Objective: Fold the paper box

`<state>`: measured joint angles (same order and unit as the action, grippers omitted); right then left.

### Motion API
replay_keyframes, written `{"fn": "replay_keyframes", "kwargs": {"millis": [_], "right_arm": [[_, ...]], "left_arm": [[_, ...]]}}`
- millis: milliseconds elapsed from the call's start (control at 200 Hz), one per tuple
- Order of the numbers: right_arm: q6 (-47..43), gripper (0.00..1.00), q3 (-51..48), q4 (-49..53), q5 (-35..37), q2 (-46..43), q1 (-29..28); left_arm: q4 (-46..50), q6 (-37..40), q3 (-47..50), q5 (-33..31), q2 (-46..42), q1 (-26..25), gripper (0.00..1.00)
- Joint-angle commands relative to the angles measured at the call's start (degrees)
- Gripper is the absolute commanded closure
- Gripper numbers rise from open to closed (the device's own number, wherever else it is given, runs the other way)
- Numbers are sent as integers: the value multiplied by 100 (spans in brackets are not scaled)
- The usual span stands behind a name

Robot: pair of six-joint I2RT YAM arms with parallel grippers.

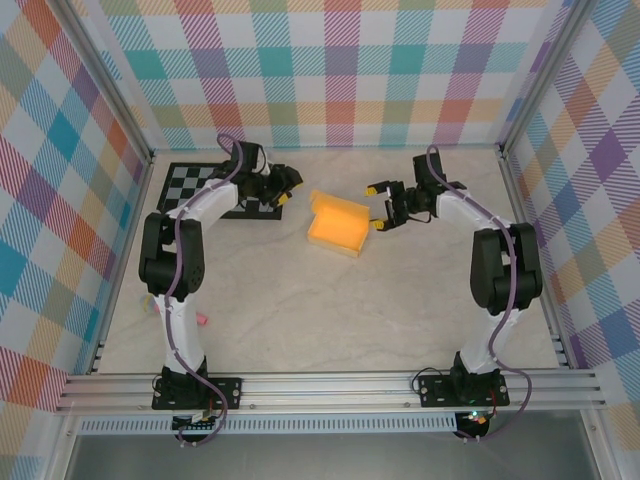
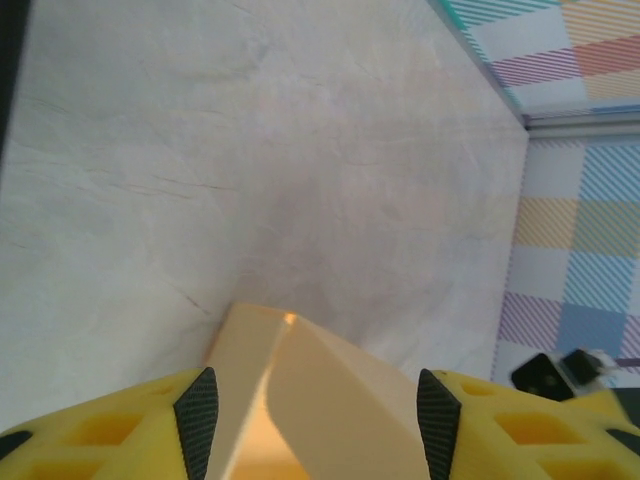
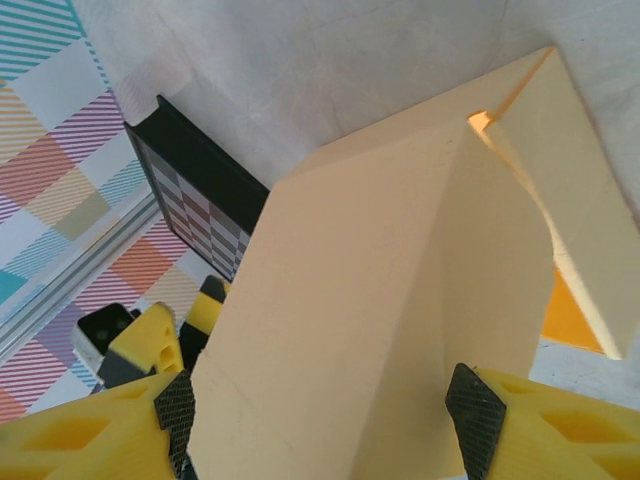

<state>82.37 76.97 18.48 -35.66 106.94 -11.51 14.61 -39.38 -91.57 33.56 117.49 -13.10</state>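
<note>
Paper box (image 3: 380, 300) — lower edge cropped between the spread right pincer (image 1: 377, 208).

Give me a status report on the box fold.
Open: left gripper, right gripper, flanking paper box. Box partly folded, walls up. Not blocking: checkerboard, far left.

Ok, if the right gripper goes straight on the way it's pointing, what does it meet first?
The paper box. Its pale cardboard panel sits right in front of the open right gripper, between its jaws in the wrist view, so contact would likely come almost at once.
</note>
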Motion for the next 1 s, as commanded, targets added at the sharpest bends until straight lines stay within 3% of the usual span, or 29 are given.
{"fn": "replay_keyframes", "kwargs": {"millis": [0, 110, 560, 995], "right_arm": [[219, 29, -81, -167, -100, 82, -26], [214, 29, -94, -181, -82, 115, -27], [351, 30, -134, -373, -20, 162, -36], [526, 31, -329, -656, 15, 126, -81]], "left_arm": [[-141, -43, -33, 525, -125, -34, 42], [-160, -32, -147, 888, 40, -58, 42], [-433, -450, -599, 1170, 577, -409, 43], [-710, -692, 50, 1300, 359, -548, 44]]}}
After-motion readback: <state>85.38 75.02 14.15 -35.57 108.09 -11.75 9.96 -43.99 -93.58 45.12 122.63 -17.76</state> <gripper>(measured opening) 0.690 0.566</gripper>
